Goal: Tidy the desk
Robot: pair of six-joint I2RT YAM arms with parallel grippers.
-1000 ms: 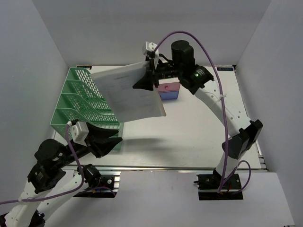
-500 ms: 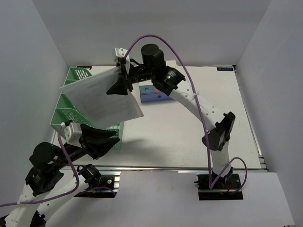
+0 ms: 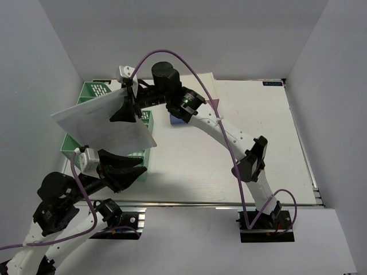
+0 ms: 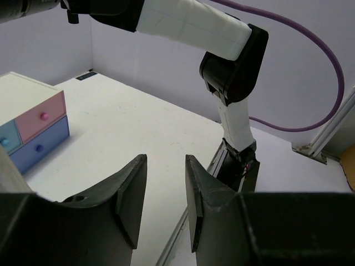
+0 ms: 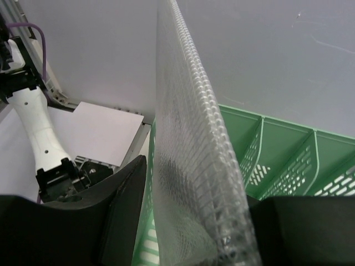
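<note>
Nearest me, the left claw (image 3: 137, 167) hangs high near the front of the large flat off-white desk (image 3: 258, 132), its two black fingers apart with nothing between them. Just beyond it, the right claw (image 3: 124, 109) is clamped on the edge of a clear ribbed plastic document sleeve (image 3: 94, 123), holding it tilted over the green mesh file rack (image 3: 90, 91) below. Farther back, to that claw's right, a small drawer box with pink and blue drawers (image 4: 36, 133) sits on the desk, which stretches away from both claws to the grey walls.
</note>
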